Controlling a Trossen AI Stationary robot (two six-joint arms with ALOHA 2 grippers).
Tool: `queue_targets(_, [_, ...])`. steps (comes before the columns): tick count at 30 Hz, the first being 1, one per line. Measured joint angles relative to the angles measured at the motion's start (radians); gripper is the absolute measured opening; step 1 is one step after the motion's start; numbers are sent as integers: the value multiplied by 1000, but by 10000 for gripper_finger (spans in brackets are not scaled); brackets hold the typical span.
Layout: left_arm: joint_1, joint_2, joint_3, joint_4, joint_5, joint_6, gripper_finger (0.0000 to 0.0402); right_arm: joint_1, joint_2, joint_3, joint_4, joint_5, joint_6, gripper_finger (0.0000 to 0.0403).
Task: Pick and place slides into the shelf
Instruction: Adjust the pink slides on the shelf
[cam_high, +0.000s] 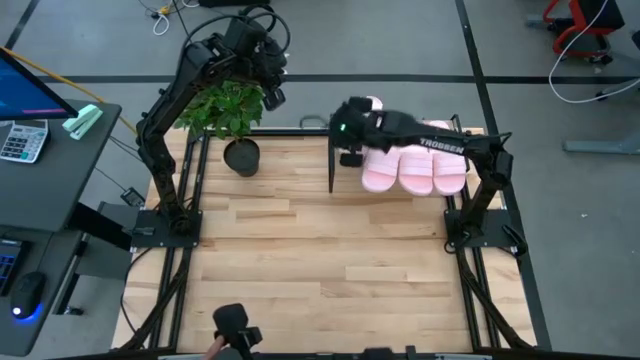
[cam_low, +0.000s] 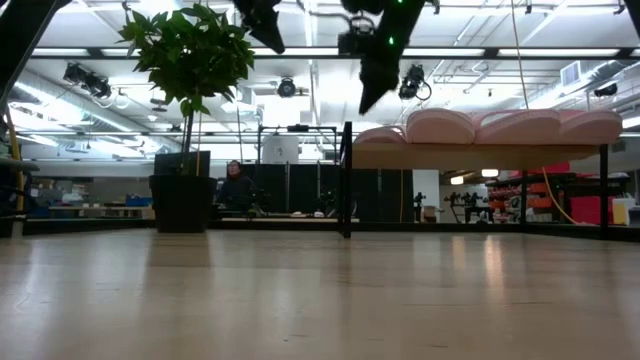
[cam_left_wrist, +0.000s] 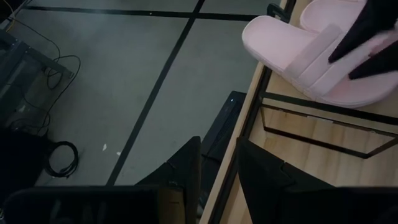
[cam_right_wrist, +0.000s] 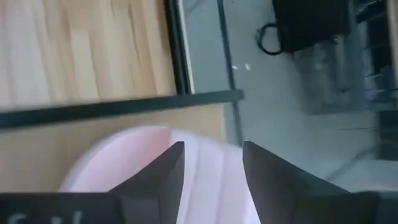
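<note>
Several pale pink slides (cam_high: 415, 172) lie side by side, soles down, on the top panel of the shelf (cam_low: 470, 157) at the table's far right. The leftmost slide (cam_low: 380, 135) lies at the shelf's left end. My right gripper (cam_low: 372, 95) hangs open just above that slide (cam_right_wrist: 205, 186), slanting down, its fingers clear of the foam. My left gripper (cam_left_wrist: 217, 165) waits open and high over the table's far left corner, beside the plant, with nothing between its fingers. It looks down on the same slide (cam_left_wrist: 298, 56).
A potted plant (cam_high: 228, 110) in a black pot (cam_high: 241, 157) stands at the table's far left, under my left arm. The shelf's thin black legs (cam_low: 346, 180) stand on the wood. The near half of the table (cam_high: 330, 270) is bare wood.
</note>
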Motion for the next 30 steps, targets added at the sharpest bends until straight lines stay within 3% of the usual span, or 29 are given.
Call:
queue_targets(7, [17, 0, 0, -6, 0, 1, 107, -249, -4, 265, -188, -213, 134, 165])
queue_targets(11, [17, 0, 0, -6, 0, 10, 107, -437, -7, 326, -232, -453, 261, 163])
queue_targets(17, [17, 0, 0, -5, 1, 11, 107, -648, -2, 271, -251, -781, 438, 163])
queue_targets(22, [17, 0, 0, 13, 1, 11, 107, -749, -1, 182, -173, -859, 539, 162])
queue_targets(30, [16, 0, 0, 35, 1, -1, 107, -819, 2, -30, 102, -1009, 642, 171])
